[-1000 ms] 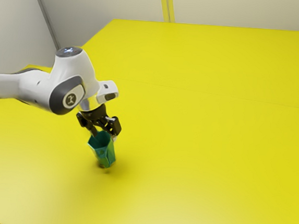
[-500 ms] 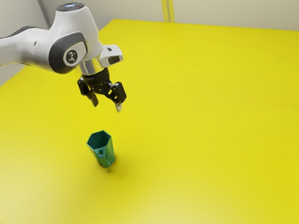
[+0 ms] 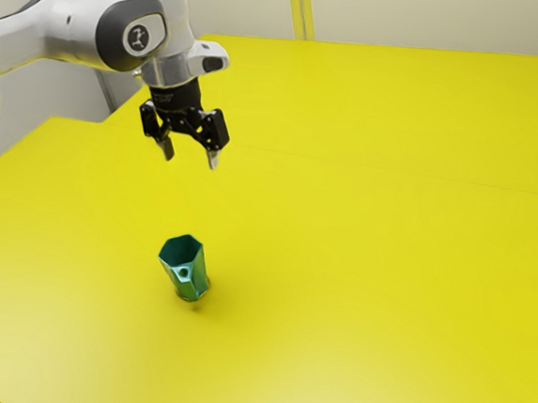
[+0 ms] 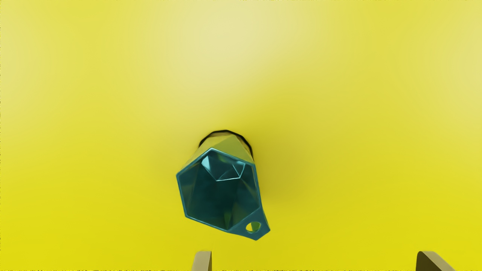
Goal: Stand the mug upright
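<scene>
Mug's standing on its base, mouth up, claw's let go
So the teal mug [image 3: 185,274] is sitting upright on the yellow tabletop [image 3: 364,295], well in from the edge that cuts across the exterior view's lower left corner, and also well in from the slanted edge on the exterior view's left. The claw [image 3: 190,161] is released, fingers spread pretty wide, hanging above the mug and well apart from it. White arm [image 3: 63,28] comes in from the exterior view's left. Wrist view looks down into the mug, and its handle [image 4: 263,229] has a little hole through it.
</scene>
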You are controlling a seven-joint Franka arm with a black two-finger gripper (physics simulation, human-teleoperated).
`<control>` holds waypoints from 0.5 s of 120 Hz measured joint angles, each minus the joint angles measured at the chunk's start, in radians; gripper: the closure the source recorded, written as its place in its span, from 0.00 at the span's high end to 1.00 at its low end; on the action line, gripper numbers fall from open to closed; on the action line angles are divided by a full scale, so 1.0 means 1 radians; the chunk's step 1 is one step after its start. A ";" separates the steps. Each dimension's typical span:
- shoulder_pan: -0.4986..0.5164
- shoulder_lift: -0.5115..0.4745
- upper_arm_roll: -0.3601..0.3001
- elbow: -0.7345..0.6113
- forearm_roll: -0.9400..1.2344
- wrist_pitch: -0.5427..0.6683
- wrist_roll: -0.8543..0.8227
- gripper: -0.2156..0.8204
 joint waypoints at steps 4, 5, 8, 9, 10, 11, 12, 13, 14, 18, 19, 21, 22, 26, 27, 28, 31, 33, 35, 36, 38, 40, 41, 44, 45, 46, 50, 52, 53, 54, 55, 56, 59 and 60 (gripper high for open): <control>0.001 0.004 0.000 0.014 0.000 -0.013 0.000 0.78; 0.002 0.005 -0.001 0.018 0.000 -0.016 0.000 0.78; 0.003 0.008 -0.001 0.030 0.000 -0.025 0.000 0.78; 0.003 0.008 -0.001 0.034 0.000 -0.029 0.000 0.78; 0.003 0.009 -0.001 0.038 0.000 -0.032 0.000 0.78; 0.003 0.009 -0.001 0.041 0.000 -0.035 0.000 0.78; 0.003 0.010 -0.001 0.045 0.000 -0.038 0.000 0.78; 0.003 0.010 -0.001 0.048 0.000 -0.041 0.000 0.78; 0.003 0.011 -0.001 0.052 0.000 -0.044 0.000 0.78; 0.004 0.012 -0.001 0.064 0.000 -0.056 -0.001 0.78; 0.004 0.013 -0.001 0.066 0.000 -0.059 -0.001 0.78; 0.005 0.014 -0.001 0.072 0.000 -0.064 -0.001 0.78; 0.005 0.015 -0.001 0.075 0.000 -0.066 -0.001 0.78; 0.005 0.017 0.000 0.084 0.000 -0.074 -0.002 0.78; 0.005 0.018 0.000 0.086 0.000 -0.075 -0.002 0.78; 0.005 0.018 0.000 0.087 0.000 -0.077 -0.002 0.78; 0.006 0.021 -0.001 0.094 0.001 -0.081 -0.002 0.78; 0.006 0.022 -0.001 0.099 0.001 -0.084 -0.003 0.78; 0.007 0.023 -0.001 0.102 0.001 -0.086 -0.003 0.78; 0.007 0.023 -0.001 0.103 0.001 -0.087 -0.003 0.78; 0.007 0.024 -0.001 0.105 0.001 -0.089 -0.004 0.78; 0.008 0.024 -0.001 0.107 0.001 -0.090 -0.004 0.78; 0.008 0.024 -0.001 0.108 0.001 -0.091 -0.004 0.78; 0.009 0.025 -0.001 0.109 0.001 -0.092 -0.005 0.78; 0.009 0.025 -0.001 0.110 0.001 -0.092 -0.005 0.78; 0.009 0.026 -0.001 0.111 0.001 -0.092 -0.006 0.78; 0.010 0.027 -0.001 0.116 0.001 -0.094 -0.007 0.78; 0.010 0.028 -0.001 0.118 0.001 -0.094 -0.007 0.78; 0.010 0.028 -0.001 0.119 0.001 -0.095 -0.007 0.78; 0.011 0.029 -0.001 0.120 0.001 -0.095 -0.007 0.78; 0.011 0.030 -0.001 0.121 0.001 -0.095 -0.007 0.78; 0.012 0.030 -0.002 0.122 0.000 -0.096 -0.008 0.78; 0.021 0.032 -0.010 0.126 0.000 -0.096 -0.008 0.78; 0.023 0.032 -0.012 0.127 0.000 -0.096 -0.008 0.78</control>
